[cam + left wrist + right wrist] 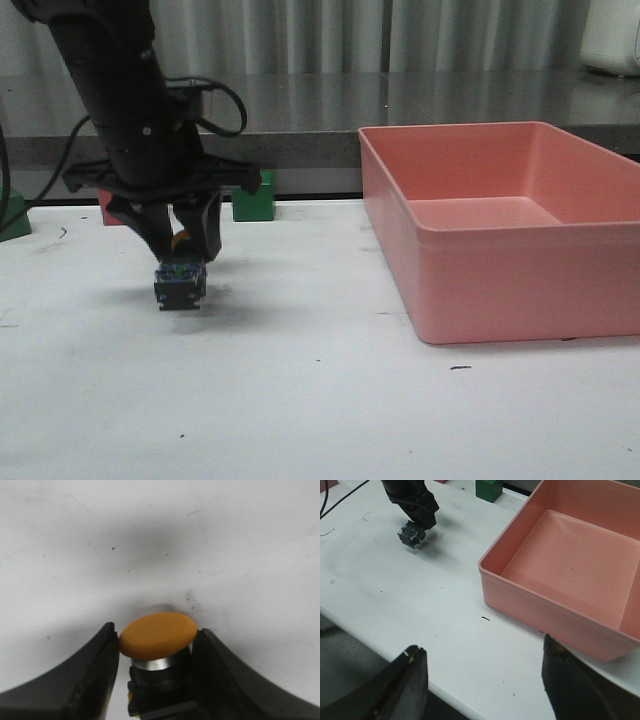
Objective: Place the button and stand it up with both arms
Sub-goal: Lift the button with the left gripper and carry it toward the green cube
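1. My right gripper hangs back over the near table edge, prongs spread wide, holding nothing. Only its two tips show, so I cannot make out the rest of that arm.
2. Further in, my left gripper is clamped on the button. One finger sits on each side of the collar, just under the yellow cap.
3. From the front, the button sits at the white table with its dark base downward, left of the pink bin. I cannot tell whether the base touches the surface or hovers just above it.
4. I judge it light and rigid, plastic and metal. The smooth cap and collar look slippery. The blocky base would give flatter faces to pinch, though its bluish contacts look delicate.
5. My fingers hide most of the base in the left wrist view, and it is small and blurred elsewhere.
6. Beyond it, a green cube stands near the table's back edge.
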`<action>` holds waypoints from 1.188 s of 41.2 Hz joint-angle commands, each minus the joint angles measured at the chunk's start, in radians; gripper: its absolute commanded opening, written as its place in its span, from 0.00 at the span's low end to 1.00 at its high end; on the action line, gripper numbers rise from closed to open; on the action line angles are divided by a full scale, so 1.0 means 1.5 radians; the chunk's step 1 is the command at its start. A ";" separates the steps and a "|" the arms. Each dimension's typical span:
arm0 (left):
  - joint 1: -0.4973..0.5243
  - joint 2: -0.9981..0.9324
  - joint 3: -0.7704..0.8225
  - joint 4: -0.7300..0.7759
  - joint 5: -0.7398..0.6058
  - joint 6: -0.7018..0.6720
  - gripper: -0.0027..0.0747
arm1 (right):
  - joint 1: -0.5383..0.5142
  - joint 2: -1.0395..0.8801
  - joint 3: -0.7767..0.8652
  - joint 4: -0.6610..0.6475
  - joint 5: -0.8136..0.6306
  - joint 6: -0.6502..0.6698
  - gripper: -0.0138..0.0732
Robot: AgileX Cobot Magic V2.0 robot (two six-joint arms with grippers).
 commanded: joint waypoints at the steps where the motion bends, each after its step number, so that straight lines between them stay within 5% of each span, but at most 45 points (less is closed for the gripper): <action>1: -0.006 -0.075 -0.019 0.000 -0.028 0.013 0.30 | -0.004 0.002 -0.016 -0.009 -0.049 -0.004 0.74; 21: 0.015 -0.246 0.105 0.052 -0.125 0.045 0.30 | -0.004 0.002 -0.016 -0.009 -0.049 -0.004 0.74; 49: 0.087 -0.484 0.549 0.121 -0.688 0.045 0.30 | -0.004 0.002 -0.016 -0.009 -0.049 -0.004 0.74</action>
